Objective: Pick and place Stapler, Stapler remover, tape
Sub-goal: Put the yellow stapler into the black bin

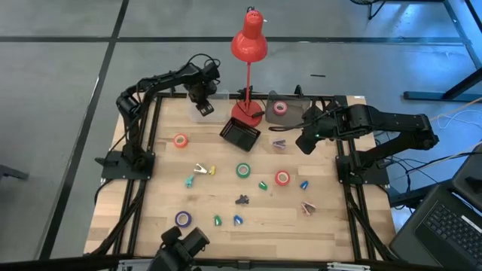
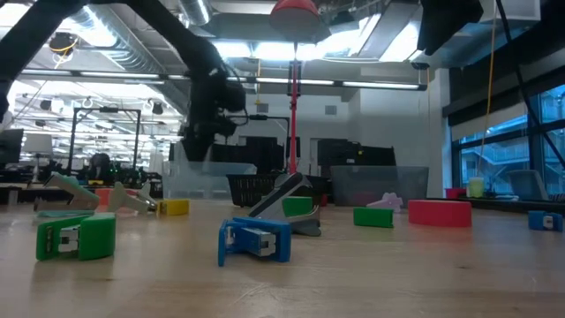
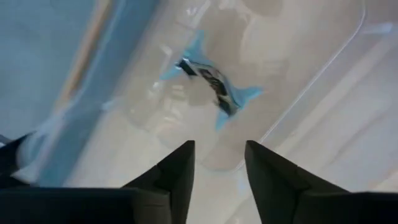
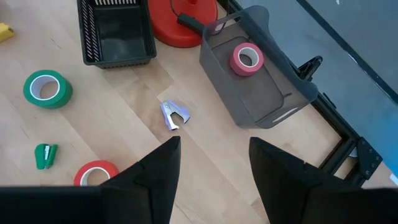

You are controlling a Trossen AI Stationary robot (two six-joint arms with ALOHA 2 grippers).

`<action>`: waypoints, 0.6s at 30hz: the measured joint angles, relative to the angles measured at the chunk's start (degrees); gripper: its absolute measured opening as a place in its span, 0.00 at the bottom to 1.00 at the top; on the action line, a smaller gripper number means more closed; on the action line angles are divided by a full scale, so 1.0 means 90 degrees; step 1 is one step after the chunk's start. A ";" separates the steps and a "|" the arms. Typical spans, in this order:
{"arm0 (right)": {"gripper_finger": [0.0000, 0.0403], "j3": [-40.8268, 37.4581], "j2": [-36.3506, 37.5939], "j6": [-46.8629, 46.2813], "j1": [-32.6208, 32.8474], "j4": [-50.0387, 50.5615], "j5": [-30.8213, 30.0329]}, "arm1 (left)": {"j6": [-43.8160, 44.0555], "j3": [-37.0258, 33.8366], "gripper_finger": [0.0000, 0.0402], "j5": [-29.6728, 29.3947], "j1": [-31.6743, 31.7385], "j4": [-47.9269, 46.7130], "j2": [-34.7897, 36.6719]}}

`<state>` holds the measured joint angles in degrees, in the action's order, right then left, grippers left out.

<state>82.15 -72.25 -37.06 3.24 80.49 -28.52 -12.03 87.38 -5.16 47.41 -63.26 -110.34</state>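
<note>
My left gripper (image 1: 202, 96) hovers open over a clear plastic container (image 1: 208, 108) at the table's far side. A light-blue staple remover (image 3: 214, 87) shows inside that container, beyond my fingertips (image 3: 219, 155). My right gripper (image 1: 305, 141) is open above the table, near a purple staple remover (image 4: 174, 116) and the grey bin (image 4: 255, 78), which holds a pink tape roll (image 4: 247, 58). Green tape (image 1: 243, 170), red tape (image 1: 282, 178), orange tape (image 1: 181, 140) and purple tape (image 1: 183, 219) lie flat on the wood. Small staplers, among them green (image 1: 263, 184) and blue (image 1: 304, 184), are scattered about.
A red desk lamp (image 1: 247, 45) stands on its base (image 4: 186, 15) at the far middle, with a black mesh basket (image 1: 239, 135) beside it. More staple removers (image 1: 199, 169) (image 1: 307, 207) (image 1: 242, 199) and small staplers (image 1: 218, 220) (image 1: 238, 220) dot the near half.
</note>
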 joint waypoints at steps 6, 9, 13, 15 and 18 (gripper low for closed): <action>0.48 0.0000 0.0000 -0.0002 -0.0001 0.0015 -0.0002 | 0.0129 0.0627 0.38 0.0078 -0.0011 -0.0272 0.0695; 0.48 0.0000 0.0001 -0.0005 0.0000 0.0033 -0.0002 | 0.0500 0.0717 0.38 0.0623 -0.0067 -0.0470 0.1274; 0.48 0.0000 0.0002 -0.0029 -0.0001 0.0039 0.0000 | 0.0846 0.0716 0.38 0.1222 -0.0337 -0.1052 0.2146; 0.48 0.0000 0.0002 -0.0029 -0.0002 0.0039 -0.0002 | 0.1094 0.0716 0.38 0.1203 -0.0585 -0.1387 0.2601; 0.48 0.0000 0.0002 -0.0045 -0.0001 0.0039 -0.0002 | 0.1648 0.0716 0.38 0.1191 -0.1110 -0.1879 0.3273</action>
<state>82.15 -72.23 -37.46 3.23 80.84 -28.53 2.80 93.82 5.56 37.42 -80.17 -80.88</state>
